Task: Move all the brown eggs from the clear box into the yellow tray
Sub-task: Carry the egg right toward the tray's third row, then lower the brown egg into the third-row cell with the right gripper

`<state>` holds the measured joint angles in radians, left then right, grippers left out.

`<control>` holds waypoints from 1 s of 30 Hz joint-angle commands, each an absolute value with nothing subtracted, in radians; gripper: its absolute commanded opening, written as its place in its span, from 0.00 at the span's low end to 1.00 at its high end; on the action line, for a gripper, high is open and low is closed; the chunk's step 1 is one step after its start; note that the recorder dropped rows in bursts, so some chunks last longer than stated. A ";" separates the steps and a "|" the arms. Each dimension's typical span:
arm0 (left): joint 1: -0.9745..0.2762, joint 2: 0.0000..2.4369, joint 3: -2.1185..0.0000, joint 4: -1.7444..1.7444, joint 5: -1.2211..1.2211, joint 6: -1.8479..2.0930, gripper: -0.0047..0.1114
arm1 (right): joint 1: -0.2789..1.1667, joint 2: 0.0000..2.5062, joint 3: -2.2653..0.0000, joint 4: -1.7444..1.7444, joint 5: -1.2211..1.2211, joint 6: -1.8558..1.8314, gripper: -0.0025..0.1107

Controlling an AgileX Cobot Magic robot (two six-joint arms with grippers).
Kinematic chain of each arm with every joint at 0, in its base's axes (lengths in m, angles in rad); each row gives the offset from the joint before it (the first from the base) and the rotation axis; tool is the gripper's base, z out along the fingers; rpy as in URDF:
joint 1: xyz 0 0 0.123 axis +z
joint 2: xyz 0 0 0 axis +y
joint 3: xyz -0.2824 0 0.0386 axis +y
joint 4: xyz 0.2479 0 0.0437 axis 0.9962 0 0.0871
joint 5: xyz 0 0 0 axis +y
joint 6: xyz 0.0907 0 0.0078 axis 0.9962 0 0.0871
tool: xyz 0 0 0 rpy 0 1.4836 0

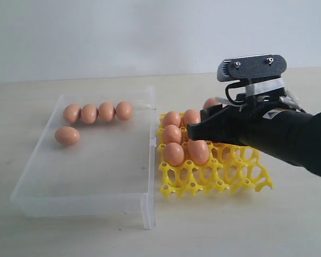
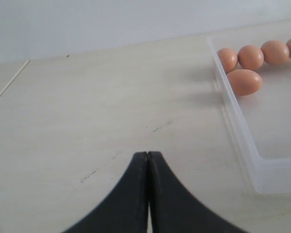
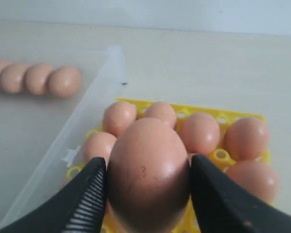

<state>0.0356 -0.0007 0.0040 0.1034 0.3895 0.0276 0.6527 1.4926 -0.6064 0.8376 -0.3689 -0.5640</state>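
My right gripper (image 3: 148, 165) is shut on a brown egg (image 3: 148, 155), one finger on each side of it. In the exterior view this gripper (image 1: 197, 136) holds the egg (image 1: 199, 152) high over the yellow tray (image 1: 224, 176). Several eggs (image 1: 172, 134) sit in the tray's cells. The clear box (image 1: 85, 203) lies left of the tray with a row of eggs (image 1: 106, 112) along its far wall and one egg (image 1: 67, 135) apart. My left gripper (image 2: 148, 154) is shut on nothing, over bare table beside the box (image 2: 242, 141).
The box's clasp tab (image 1: 151, 142) faces the tray across a narrow gap. The tray's front cells (image 1: 219, 184) hold nothing. Pale bare tabletop (image 1: 230, 225) lies in front of both. The left arm does not show in the exterior view.
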 commanded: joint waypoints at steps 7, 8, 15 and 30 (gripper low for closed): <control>0.030 0.000 0.000 0.101 0.380 0.023 0.04 | 0.542 1.483 -0.615 0.854 -0.191 -0.602 0.02; 0.030 0.000 0.000 0.101 0.380 0.023 0.04 | 0.534 1.483 -0.615 0.854 -0.189 -0.602 0.02; 0.030 0.000 0.000 0.101 0.380 0.023 0.04 | 0.494 1.543 -0.650 0.858 -0.133 -0.600 0.02; 0.030 0.000 0.000 0.101 0.380 0.023 0.04 | 0.494 1.695 -0.714 0.858 -0.166 -0.598 0.02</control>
<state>0.0356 -0.0007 0.0040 0.1034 0.3895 0.0276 0.5000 1.6914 -0.7085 0.8638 -0.1342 -0.5916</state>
